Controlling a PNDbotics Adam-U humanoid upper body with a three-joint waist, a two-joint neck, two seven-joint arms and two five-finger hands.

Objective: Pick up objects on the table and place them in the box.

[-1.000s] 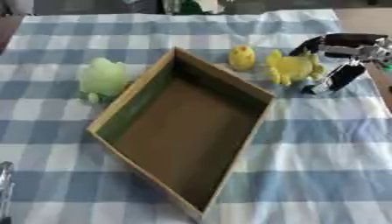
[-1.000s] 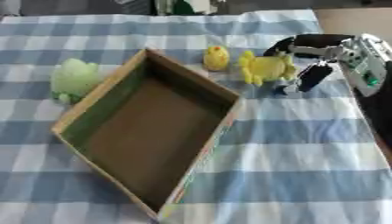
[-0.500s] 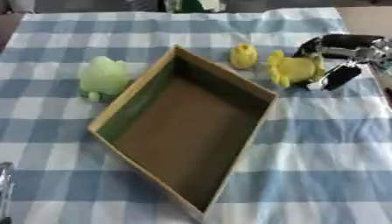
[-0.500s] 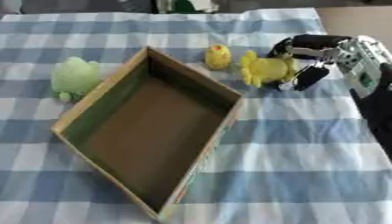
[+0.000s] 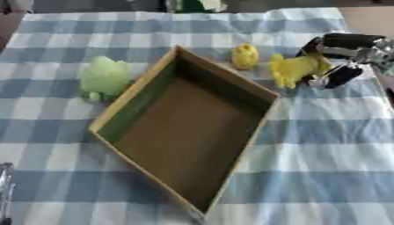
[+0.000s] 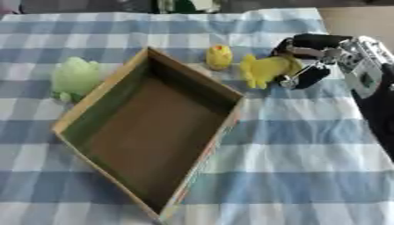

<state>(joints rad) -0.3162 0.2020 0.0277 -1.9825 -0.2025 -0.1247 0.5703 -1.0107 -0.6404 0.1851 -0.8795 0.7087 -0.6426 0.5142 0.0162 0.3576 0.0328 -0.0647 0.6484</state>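
The fingers (image 6: 301, 80) of the right hand (image 6: 319, 55) are curled round the yellow toy (image 6: 265, 68) at the upper right of the frame, just beside the box (image 5: 254, 88) — it is best lifted clear of the rim before being carried over the open bottom.

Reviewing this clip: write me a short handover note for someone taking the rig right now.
Right hand: at the far right of the table, fingers curled round the yellow toy, which does not look lifted yet.
Left hand: only a sliver in view, at the left edge.
Box: open at the centre of the checked tablecloth, nothing inside.
Small yellow chick: on the cloth just beyond the box's far right side.
Pale green toy: on the cloth left of the box.
Done: nothing boxed. Left: all three toys.
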